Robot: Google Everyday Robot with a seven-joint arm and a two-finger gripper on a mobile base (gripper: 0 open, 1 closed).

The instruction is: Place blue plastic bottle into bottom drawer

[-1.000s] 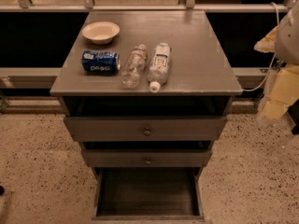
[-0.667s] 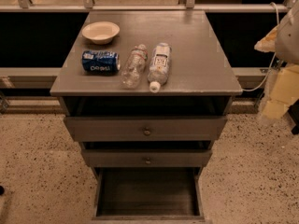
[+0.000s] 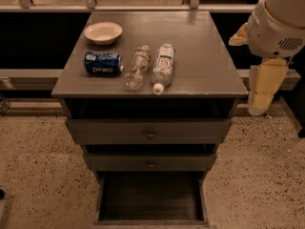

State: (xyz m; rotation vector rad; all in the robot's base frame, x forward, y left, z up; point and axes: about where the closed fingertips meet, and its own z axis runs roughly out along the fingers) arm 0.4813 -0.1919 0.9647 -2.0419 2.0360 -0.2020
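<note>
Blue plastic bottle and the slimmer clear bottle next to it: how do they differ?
The blue plastic bottle is thicker; the slimmer bottle is crinkled. The blue plastic bottle's label is white with dark print; the slimmer bottle's has red marks. Both lie on their sides on the cabinet top, side by side. The tool hangs beyond the cabinet's right edge, away from both.
</note>
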